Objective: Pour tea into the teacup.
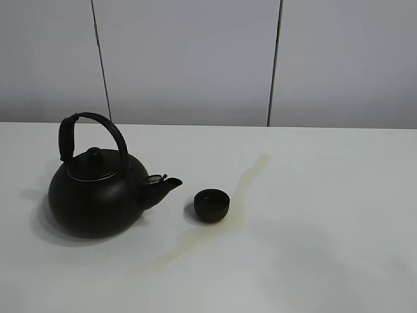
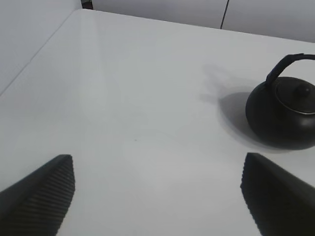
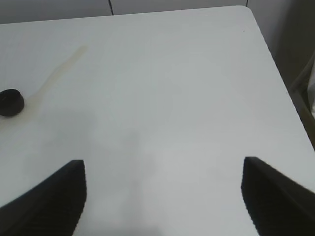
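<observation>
Item, glossy white tabletop: I see its back edge along the wall and bare surface at three o'clock. Item, small matte-black handleless teacup: centre, upright, just beside the spout of the round black kettle at nine o'clock. Item, pale yellowish tea: streaked from one to seven o'clock around the cup. Left gripper and right gripper: both released, holding nothing, well apart from the cup.

We see the kettle left of the teacup, spilled tea streaking the table around the cup.
</observation>
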You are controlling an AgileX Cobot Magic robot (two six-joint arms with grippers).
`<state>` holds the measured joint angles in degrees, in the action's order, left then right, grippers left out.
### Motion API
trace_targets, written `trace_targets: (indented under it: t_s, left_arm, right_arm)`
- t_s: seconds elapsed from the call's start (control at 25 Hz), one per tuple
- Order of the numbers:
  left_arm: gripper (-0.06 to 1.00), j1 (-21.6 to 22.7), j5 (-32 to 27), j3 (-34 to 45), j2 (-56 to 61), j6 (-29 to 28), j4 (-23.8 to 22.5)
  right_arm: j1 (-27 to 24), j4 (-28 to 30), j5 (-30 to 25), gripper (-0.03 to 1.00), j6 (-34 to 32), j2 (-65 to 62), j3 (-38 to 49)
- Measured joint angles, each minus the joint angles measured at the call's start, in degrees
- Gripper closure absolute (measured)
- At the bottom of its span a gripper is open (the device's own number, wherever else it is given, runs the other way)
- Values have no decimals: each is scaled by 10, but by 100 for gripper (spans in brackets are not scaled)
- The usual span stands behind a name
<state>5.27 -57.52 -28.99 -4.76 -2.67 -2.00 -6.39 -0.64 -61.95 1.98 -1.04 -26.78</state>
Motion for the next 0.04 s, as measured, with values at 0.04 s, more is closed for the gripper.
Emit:
trace_targets:
  t_s: [0.04]
  left_arm:
    - [28, -1, -7, 0, 0, 0, 1]
  right_arm:
    - [0, 0, 0, 38, 0, 0, 0]
